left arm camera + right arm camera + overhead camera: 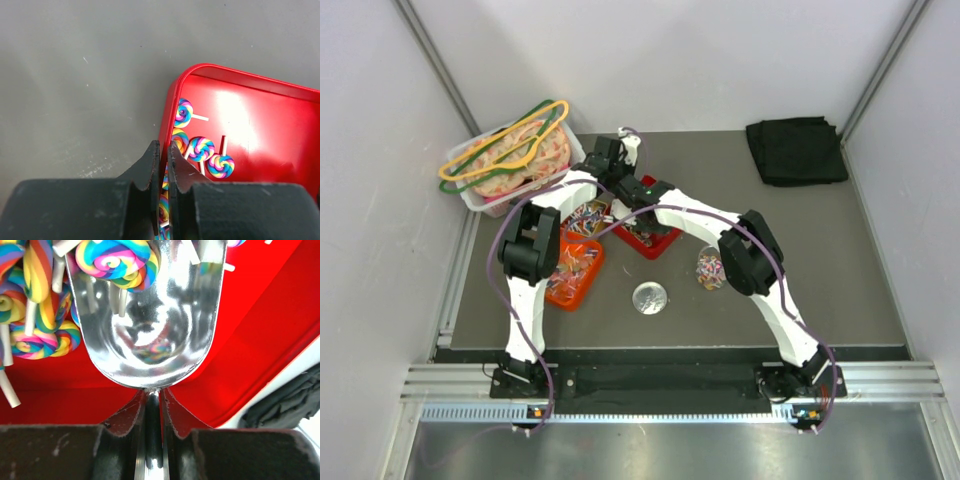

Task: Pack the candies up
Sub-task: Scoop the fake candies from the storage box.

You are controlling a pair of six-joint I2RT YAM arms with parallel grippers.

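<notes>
The right gripper (152,400) is clamped on the handle of a metal scoop (150,335). The scoop's bowl lies in the red tray (265,335) among the candies (117,257), which are rainbow swirl lollipops. The left gripper (162,150) pinches that tray's rim. The lollipops inside lie flat, with their sticks pointing different ways. More fill the orange tray (565,298) to the near left, and a small jar (710,270) to the near right holds some.

A dark grey matte worktop (840,270) sits boxed by plain white wall panels (380,250) on three sides, slim aluminium posts (440,62) at its far corners, a ribbed aluminium rail (450,382) along its near edge.
</notes>
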